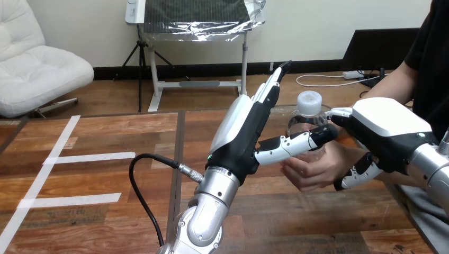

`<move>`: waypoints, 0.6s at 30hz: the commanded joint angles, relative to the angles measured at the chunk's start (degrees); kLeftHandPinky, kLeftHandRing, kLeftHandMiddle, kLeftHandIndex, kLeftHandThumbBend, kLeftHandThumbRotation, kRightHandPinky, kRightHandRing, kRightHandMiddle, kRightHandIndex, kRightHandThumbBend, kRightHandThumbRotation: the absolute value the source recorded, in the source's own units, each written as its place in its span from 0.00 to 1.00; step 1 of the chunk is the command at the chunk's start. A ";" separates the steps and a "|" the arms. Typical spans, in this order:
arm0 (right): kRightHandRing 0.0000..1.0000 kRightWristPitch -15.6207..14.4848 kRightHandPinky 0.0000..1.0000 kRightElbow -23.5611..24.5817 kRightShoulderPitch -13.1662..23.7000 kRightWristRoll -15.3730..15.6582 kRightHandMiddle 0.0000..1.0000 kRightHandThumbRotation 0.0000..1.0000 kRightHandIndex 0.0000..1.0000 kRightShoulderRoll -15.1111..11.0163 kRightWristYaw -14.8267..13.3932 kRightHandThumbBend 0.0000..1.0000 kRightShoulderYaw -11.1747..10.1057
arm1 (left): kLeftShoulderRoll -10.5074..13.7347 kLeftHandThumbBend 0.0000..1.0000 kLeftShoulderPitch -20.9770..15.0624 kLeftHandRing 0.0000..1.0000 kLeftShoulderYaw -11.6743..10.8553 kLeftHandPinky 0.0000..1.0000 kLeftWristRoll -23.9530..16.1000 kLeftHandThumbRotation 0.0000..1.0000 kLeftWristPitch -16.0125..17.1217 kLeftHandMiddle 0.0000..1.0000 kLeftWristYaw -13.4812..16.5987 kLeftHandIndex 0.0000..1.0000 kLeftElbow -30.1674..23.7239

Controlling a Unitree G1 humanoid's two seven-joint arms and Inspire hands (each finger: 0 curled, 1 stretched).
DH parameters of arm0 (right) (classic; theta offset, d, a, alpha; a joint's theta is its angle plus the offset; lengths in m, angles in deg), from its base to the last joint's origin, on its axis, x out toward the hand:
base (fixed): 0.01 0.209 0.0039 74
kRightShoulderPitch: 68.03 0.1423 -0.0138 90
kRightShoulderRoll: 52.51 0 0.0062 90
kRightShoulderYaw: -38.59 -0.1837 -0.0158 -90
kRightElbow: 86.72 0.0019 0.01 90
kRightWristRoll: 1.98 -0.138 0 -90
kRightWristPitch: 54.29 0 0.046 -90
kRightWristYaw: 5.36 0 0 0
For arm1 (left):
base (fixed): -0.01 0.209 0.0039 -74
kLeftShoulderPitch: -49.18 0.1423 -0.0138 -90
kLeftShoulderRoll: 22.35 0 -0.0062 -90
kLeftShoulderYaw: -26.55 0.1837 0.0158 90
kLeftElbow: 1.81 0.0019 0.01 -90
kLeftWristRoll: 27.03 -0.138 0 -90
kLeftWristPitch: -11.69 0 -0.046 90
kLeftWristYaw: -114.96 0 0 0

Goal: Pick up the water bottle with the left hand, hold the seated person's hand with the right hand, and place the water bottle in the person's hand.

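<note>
Water bottle (303, 123) is seen upright, long axis vertical, cap up, just right of the left hand (244, 135) and just left of the right hand (389, 132). It is carried clear of the table (106, 211), between the two hands.

Left hand: fingers (272, 87) are held straight, pointing up and away, beside the bottle's left side. Its thumb (296, 143) is stretched rightward across the bottle's near face, touching it. No curl round the bottle is seen, so the hand is read as spread, not clamped.

The bottle's lower part is gripped by the person's hand (312, 168), directly under the left thumb, with fingers wrapped from below.

Right hand: held open over the person's wrist. Its fingers are laid over the top, close to the bottle's right side, and its thumb is underneath.

Edges and room: the table's far edge is seen beyond the left fingertips, its right edge below the right forearm. Open wood is seen to the left of the left hand, marked with white tape strips (87, 157), and also below both hands toward the near edge. To the right, room is taken by the person's arm.
</note>
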 commanded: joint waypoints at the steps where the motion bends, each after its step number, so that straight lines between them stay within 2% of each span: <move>1: 0.88 -0.31 0.79 0.30 1.84 -0.12 0.90 0.08 0.85 -0.06 -1.43 0.85 -2.18 | -0.35 1.00 -2.95 1.00 -1.07 1.00 -0.15 0.77 -0.48 1.00 0.53 1.00 -1.85; 4: 0.88 0.22 0.79 0.20 1.73 -0.15 0.90 0.08 0.85 -0.24 -1.74 0.85 -2.19 | -0.33 1.00 -2.90 1.00 -1.08 1.00 -0.02 0.77 -0.42 1.00 0.47 1.00 -1.91; 9: 0.88 -0.80 0.79 0.99 1.47 0.08 0.90 0.08 0.85 -0.17 -1.14 0.85 -2.27 | -0.29 1.00 -2.76 1.00 -1.16 1.00 0.43 0.77 0.07 1.00 0.48 1.00 -1.79; 12: 0.88 -0.15 0.79 1.24 1.05 -0.69 0.90 0.08 0.85 -0.33 -1.24 0.85 -2.69 | -0.28 0.99 -2.54 1.00 -1.15 1.00 0.43 0.76 -0.13 1.00 0.47 1.00 -2.05; 15: 0.88 0.44 0.79 2.22 0.11 -1.96 0.90 0.07 0.85 -0.09 -1.82 0.84 -3.67 | -0.50 0.99 -2.06 1.00 -1.36 1.00 1.10 0.76 0.37 1.00 0.60 1.00 -2.34; 18: 0.87 0.35 0.78 4.19 -1.08 -1.97 0.89 0.08 0.85 0.05 -2.55 0.84 -4.59 | -0.88 0.97 -1.20 1.00 -1.75 1.00 2.60 0.75 0.48 1.00 0.29 1.00 -3.28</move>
